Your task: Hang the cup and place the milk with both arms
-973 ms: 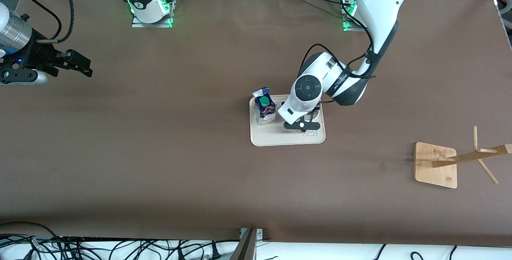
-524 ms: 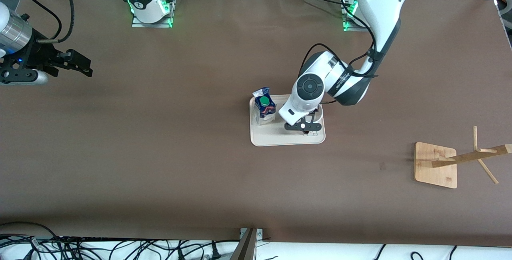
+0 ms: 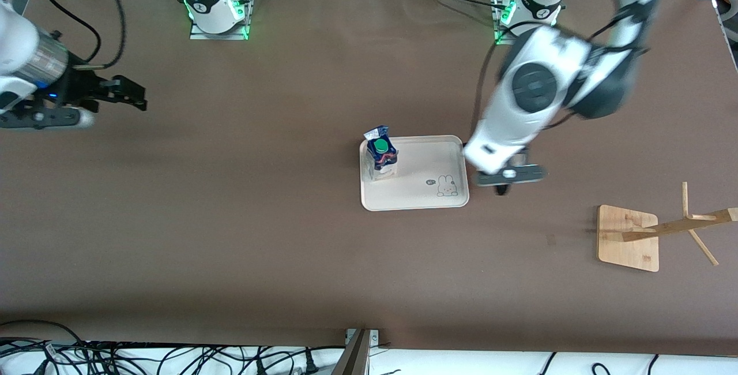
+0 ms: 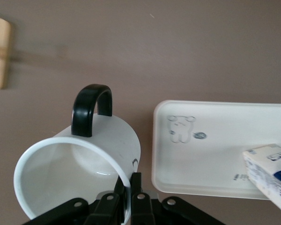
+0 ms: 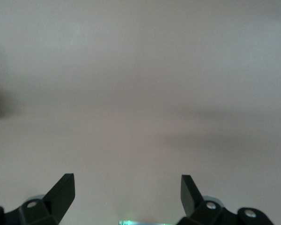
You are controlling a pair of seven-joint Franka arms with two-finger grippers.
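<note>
Left pincer [image 4: 128, 202] clamped the cup [image 4: 79, 176] by its rim: light, rigid, likely slippery. Right pincer [image 5: 127, 187] waited, spread apart, over the counter [image 3: 259, 236].

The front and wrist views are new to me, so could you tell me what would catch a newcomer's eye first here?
Most striking is the left gripper, up in the air over the bare table beside the tray, pinching the rim of the white cup with its black handle. On the tray, the milk stands upright at the end toward the right arm. The right gripper waits open over its end of the table, and a wooden rack stands at the left arm's end.
</note>
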